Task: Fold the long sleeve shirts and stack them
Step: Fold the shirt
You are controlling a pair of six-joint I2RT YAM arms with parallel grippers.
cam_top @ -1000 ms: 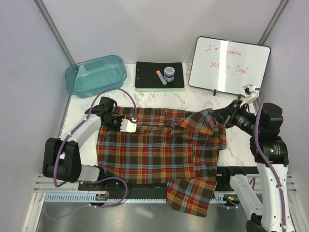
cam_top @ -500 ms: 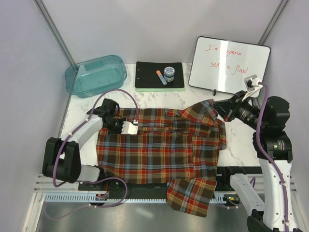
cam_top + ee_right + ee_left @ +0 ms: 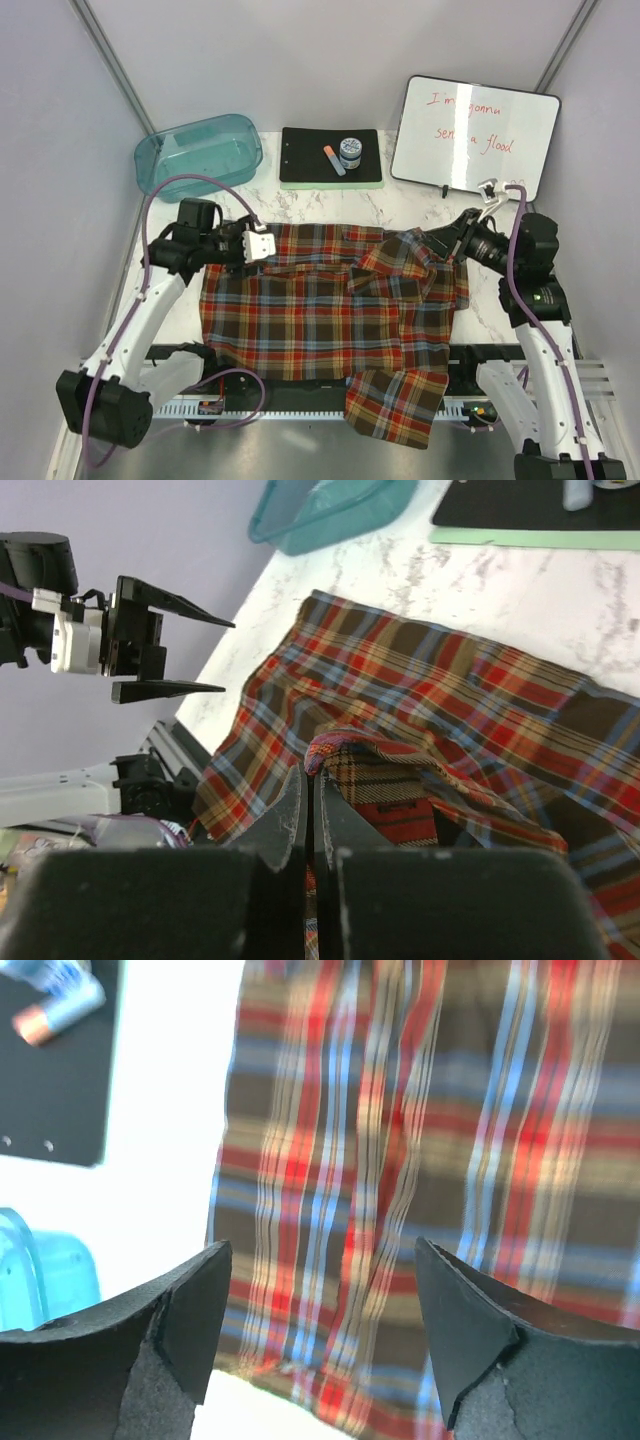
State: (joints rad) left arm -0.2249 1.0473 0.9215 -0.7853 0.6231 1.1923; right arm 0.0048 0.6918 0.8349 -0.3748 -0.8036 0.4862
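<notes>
your l gripper (image 3: 262,246) hung w/ jaws spread, nothing in them, over the far-left corner of the plaid shirt (image 3: 310,315). your r gripper (image 3: 455,242) was pinching a raised fold on the shirt's right side. shirt lay on the table (image 3: 300,205) btwn both arms, one part hanging off the near edge.

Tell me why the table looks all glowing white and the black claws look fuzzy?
Left wrist view: the table is washed out by bright light, and the shirt is a bit soft. Right wrist view: the near fingers are too close, so blurry. Top view: even light, whiteboard writing sharp.
</notes>
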